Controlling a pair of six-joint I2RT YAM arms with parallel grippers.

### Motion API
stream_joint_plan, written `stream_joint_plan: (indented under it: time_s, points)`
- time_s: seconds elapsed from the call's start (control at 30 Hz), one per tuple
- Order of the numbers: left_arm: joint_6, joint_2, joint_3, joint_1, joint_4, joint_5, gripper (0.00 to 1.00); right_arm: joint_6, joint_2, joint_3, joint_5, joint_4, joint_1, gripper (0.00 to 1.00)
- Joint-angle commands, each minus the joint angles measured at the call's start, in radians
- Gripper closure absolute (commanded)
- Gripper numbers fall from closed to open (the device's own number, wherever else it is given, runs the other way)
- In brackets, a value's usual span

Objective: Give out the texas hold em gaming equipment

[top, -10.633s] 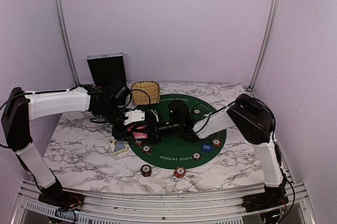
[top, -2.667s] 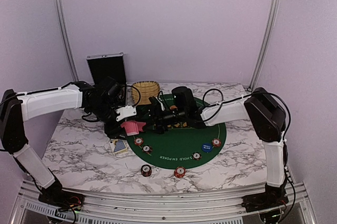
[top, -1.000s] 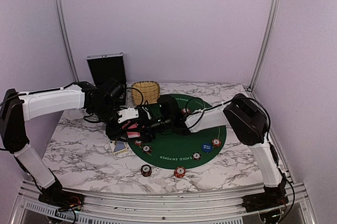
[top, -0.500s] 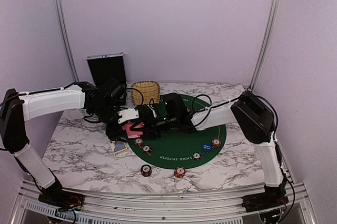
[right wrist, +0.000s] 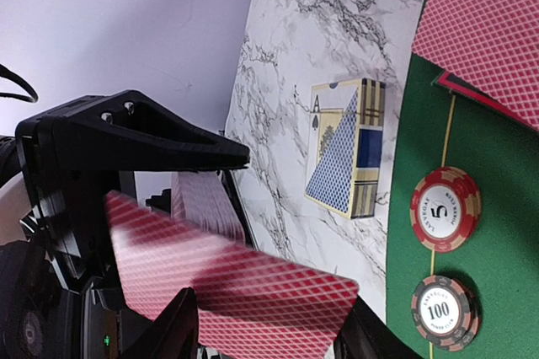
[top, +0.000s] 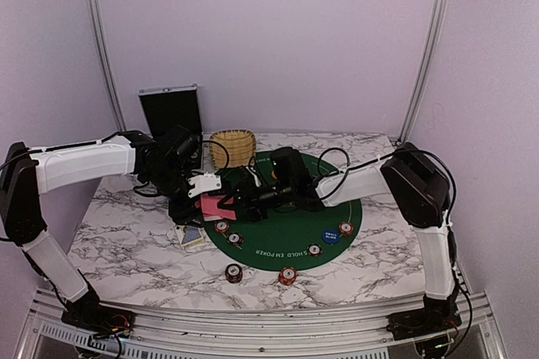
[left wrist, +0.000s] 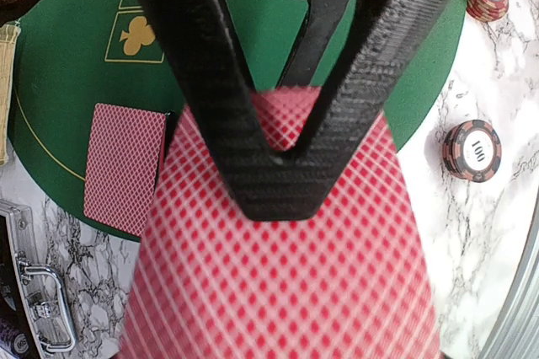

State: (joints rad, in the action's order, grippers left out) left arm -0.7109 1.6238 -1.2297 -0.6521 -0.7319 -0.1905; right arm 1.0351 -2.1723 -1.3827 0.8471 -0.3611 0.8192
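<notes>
Between the closed fingers of the left tool (left wrist: 278,195) sits a stack of red-backed playing cards (left wrist: 278,308), pinched tight by its two long sides and held over the left rim of the green mat (top: 290,228). Just past that tool's fingertips a lone card (left wrist: 125,167) lies face down on the mat. Opposite, the right tool (right wrist: 265,335) meets the left one, its fingers (right wrist: 178,325) part open on either side of the lower edge of a front card (right wrist: 227,292) that stands out from the stack. Whether they pinch it I cannot tell. Ahead of the right tool a blue-patterned card box (right wrist: 345,148) lies on the marble desk (right wrist: 320,5). Beside the box, two poker chips (right wrist: 444,207) rest on the mat.
</notes>
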Motion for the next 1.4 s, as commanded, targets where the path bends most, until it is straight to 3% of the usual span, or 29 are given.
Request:
stream_joint_plan:
  time_s: [0.0, 0.67, 1.37]
  points:
    - [-0.005, -0.013, -0.009, 0.000, -0.001, -0.014, 0.77, 0.005, 0.063, 0.012, -0.008, 0.001, -0.008, 0.49]
    - [-0.006, -0.010, -0.004, 0.000, -0.001, 0.001, 0.78, 0.097, 0.162, 0.143, -0.019, -0.089, -0.039, 0.92]
    - [-0.007, -0.015, 0.006, 0.002, -0.005, 0.023, 0.80, 0.188, 0.246, 0.255, -0.005, -0.232, -0.144, 1.00]
